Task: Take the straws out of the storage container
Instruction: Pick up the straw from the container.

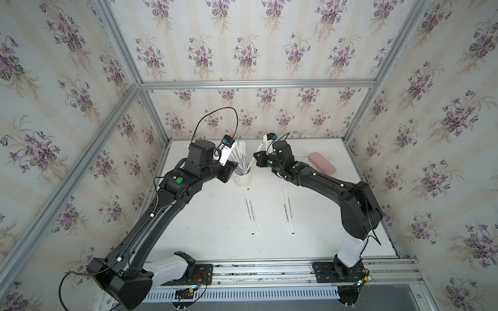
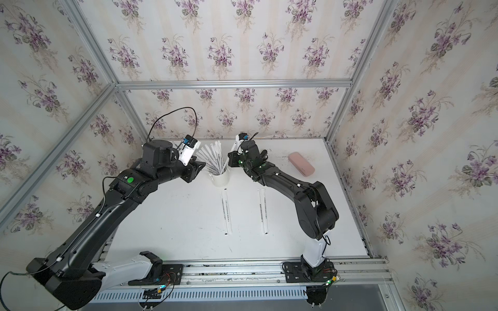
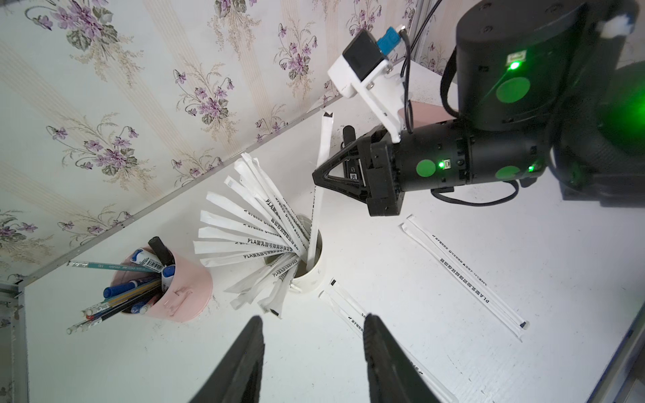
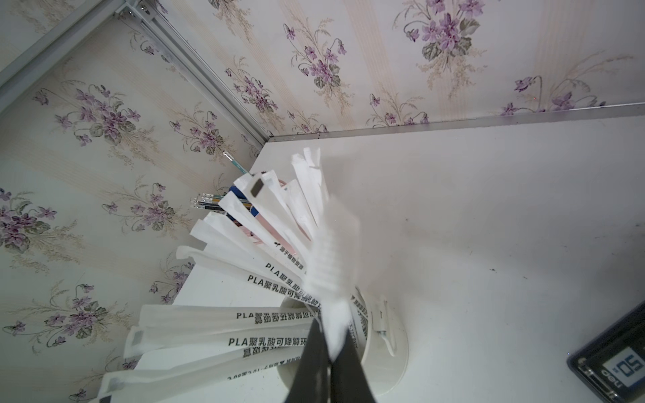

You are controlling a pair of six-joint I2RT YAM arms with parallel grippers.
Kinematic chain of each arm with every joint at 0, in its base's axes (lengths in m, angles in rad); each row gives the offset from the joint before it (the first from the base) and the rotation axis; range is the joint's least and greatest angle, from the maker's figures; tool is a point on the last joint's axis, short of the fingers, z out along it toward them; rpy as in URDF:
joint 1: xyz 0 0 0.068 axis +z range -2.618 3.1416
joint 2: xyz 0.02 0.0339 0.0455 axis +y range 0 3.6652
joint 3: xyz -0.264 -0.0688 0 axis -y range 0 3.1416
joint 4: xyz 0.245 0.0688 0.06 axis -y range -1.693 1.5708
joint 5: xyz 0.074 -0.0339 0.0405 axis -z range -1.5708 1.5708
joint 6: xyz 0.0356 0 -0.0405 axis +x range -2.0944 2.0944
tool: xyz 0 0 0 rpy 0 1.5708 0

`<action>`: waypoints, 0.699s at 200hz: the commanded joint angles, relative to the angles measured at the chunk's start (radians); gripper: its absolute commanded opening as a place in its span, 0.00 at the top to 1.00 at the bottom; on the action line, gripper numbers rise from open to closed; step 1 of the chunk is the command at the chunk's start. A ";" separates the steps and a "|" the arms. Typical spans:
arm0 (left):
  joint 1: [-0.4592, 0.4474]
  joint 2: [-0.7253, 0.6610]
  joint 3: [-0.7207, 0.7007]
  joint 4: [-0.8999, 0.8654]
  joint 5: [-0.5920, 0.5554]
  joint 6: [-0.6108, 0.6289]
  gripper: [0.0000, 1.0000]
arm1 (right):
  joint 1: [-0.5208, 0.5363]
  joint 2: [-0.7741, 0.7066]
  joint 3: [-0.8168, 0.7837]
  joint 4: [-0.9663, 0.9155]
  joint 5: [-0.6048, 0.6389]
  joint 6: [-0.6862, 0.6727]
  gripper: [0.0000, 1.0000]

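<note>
Many straws [image 3: 251, 237]: they stand spread out like a fan in the storage container, just under the right pincer and in front of the left pincer.
storage container [image 1: 244, 180]: a white cup standing up on the table [image 1: 215, 229], between the two pincers and lower than both.
right pincer [image 3: 317, 176]: its fingers pinch one straw tight.
held straw [image 3: 324, 139]: it leans away from the fan. Its bottom end is in the cup, and its black-marked top pokes up past the pincer.
left pincer [image 3: 314, 321]: its two fingers stand wide apart and hold nothing. It is near the cup but not touching it.
loose straws [image 1: 250, 212]: a few lie flat on the table, lower than both pincers and closer to the robot's feet.
pink pen cup [image 3: 167, 289]: on the far side of the fan from the right pincer.
pink case [image 1: 322, 163]: on the table behind the right pincer, well apart from the cup.
</note>
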 commanded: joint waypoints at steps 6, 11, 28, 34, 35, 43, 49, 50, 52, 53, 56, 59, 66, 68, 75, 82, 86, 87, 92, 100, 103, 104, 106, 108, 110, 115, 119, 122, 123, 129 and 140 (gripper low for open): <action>0.002 -0.005 -0.002 0.027 -0.013 0.013 0.53 | 0.004 -0.030 0.010 -0.018 0.015 -0.046 1.00; 0.000 -0.005 -0.002 0.026 -0.013 0.012 0.53 | 0.005 -0.035 0.013 -0.023 0.017 -0.052 1.00; 0.000 -0.004 -0.002 0.026 -0.016 0.014 0.53 | 0.009 -0.054 0.024 -0.042 0.020 -0.066 1.00; 0.001 -0.004 -0.002 0.027 -0.016 0.015 0.53 | 0.012 -0.061 0.027 -0.049 0.020 -0.074 1.00; 0.001 -0.004 -0.001 0.027 -0.016 0.015 0.53 | 0.012 -0.061 0.027 -0.051 0.020 -0.075 1.00; 0.000 -0.005 -0.003 0.026 -0.016 0.013 0.53 | 0.014 -0.070 0.033 -0.061 0.018 -0.084 1.00; 0.000 -0.004 -0.003 0.027 -0.014 0.013 0.53 | 0.015 -0.076 0.037 -0.070 0.018 -0.090 1.00; 0.000 -0.004 -0.003 0.028 -0.014 0.013 0.53 | 0.016 -0.077 0.037 -0.071 0.017 -0.091 1.00; 0.000 -0.004 -0.003 0.028 -0.014 0.013 0.53 | 0.016 -0.079 0.037 -0.074 0.017 -0.093 1.00; 0.001 -0.004 -0.003 0.028 -0.014 0.013 0.53 | 0.016 -0.080 0.038 -0.074 0.016 -0.094 1.00; 0.001 -0.004 -0.003 0.030 -0.014 0.013 0.53 | 0.018 -0.084 0.039 -0.078 0.014 -0.097 1.00; 0.000 -0.004 -0.003 0.029 -0.014 0.013 0.53 | 0.018 -0.088 0.039 -0.079 0.012 -0.099 1.00; 0.000 -0.002 -0.003 0.029 -0.014 0.013 0.53 | 0.019 -0.095 0.039 -0.080 0.005 -0.103 1.00; 0.000 -0.001 -0.003 0.029 -0.014 0.013 0.53 | 0.019 -0.097 0.038 -0.082 0.004 -0.104 1.00; 0.001 0.000 -0.003 0.029 -0.016 0.016 0.53 | 0.021 -0.104 0.040 -0.085 -0.001 -0.106 1.00; 0.001 0.001 -0.002 0.029 -0.017 0.015 0.53 | 0.022 -0.110 0.045 -0.090 -0.003 -0.108 1.00; 0.002 0.002 -0.002 0.027 -0.016 0.014 0.53 | 0.022 -0.112 0.048 -0.095 -0.005 -0.109 1.00; 0.002 0.002 -0.002 0.027 -0.017 0.013 0.53 | 0.022 -0.112 0.049 -0.096 -0.006 -0.110 1.00; 0.001 0.001 -0.002 0.027 -0.017 0.013 0.53 | 0.023 -0.114 0.055 -0.103 -0.007 -0.114 1.00; 0.002 0.001 -0.002 0.028 -0.016 0.014 0.53 | 0.024 -0.117 0.065 -0.116 -0.009 -0.117 1.00; 0.002 0.001 -0.002 0.027 -0.016 0.013 0.53 | 0.024 -0.118 0.069 -0.121 -0.009 -0.119 1.00; 0.002 0.001 -0.002 0.027 -0.017 0.013 0.53 | 0.024 -0.118 0.070 -0.122 -0.009 -0.119 1.00; 0.002 0.001 -0.002 0.029 -0.018 0.013 0.53 | 0.024 -0.119 0.072 -0.125 -0.011 -0.121 1.00; 0.003 0.000 -0.002 0.028 -0.018 0.013 0.53 | 0.024 -0.119 0.074 -0.127 -0.011 -0.122 1.00; 0.002 0.000 -0.002 0.028 -0.018 0.013 0.53 | 0.024 -0.120 0.075 -0.129 -0.012 -0.122 1.00; 0.002 0.000 -0.002 0.028 -0.020 0.013 0.53 | 0.025 -0.122 0.079 -0.134 -0.014 -0.125 1.00; 0.002 0.001 -0.002 0.027 -0.020 0.013 0.53 | 0.025 -0.124 0.081 -0.139 -0.015 -0.127 1.00; 0.002 0.001 -0.001 0.027 -0.021 0.015 0.53 | 0.025 -0.126 0.084 -0.142 -0.016 -0.128 1.00; 0.002 0.002 -0.002 0.027 -0.021 0.015 0.53 | 0.025 -0.127 0.084 -0.144 -0.016 -0.129 1.00; 0.002 0.001 -0.002 0.027 -0.021 0.014 0.53 | 0.025 -0.132 0.087 -0.149 -0.017 -0.131 1.00; 0.002 -0.001 -0.002 0.026 -0.022 0.015 0.53 | 0.025 -0.143 0.100 -0.168 -0.018 -0.136 1.00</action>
